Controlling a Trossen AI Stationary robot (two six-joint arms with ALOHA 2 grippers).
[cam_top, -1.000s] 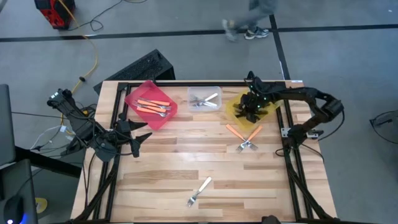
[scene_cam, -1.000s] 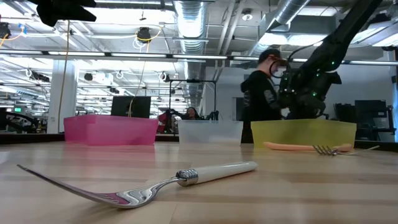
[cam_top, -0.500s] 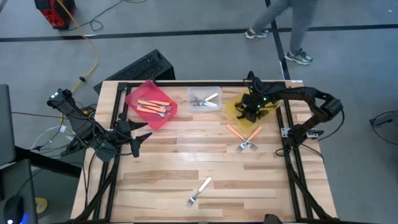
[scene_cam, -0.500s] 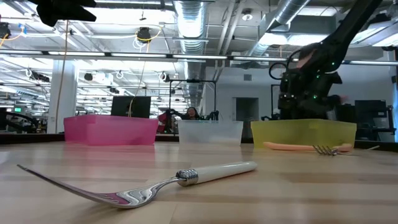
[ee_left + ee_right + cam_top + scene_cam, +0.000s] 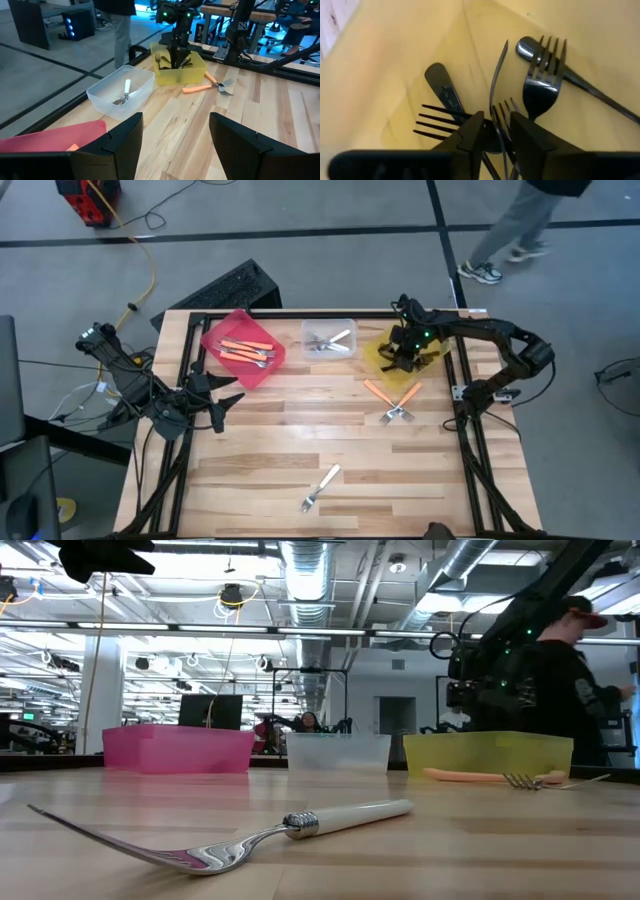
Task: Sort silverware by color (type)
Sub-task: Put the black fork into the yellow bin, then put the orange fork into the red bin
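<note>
The black forks (image 5: 540, 75) lie heaped in the yellow bin (image 5: 375, 352) at the far right of the counter (image 5: 300, 435), handles and tines crossing. The right gripper (image 5: 494, 131) hangs just inside that bin, its fingers (image 5: 472, 132) nearly together with a thin curved fork between them at the tips; whether they truly pinch it I cannot tell. The risk, as I judge it, is snagging: tines from the pile sit right against the fingertips, so lifting away could drag a fork up and out of the bin. Two orange-handled forks (image 5: 392, 402) lie crossed on the counter just in front of the yellow bin, and a white-handled fork (image 5: 321, 487) lies alone near the front edge, all still unsorted. The red bin (image 5: 212, 340) holds orange forks, the clear bin (image 5: 310, 330) silver ones. The left gripper (image 5: 225, 400) waits open at the left edge, empty.
</note>
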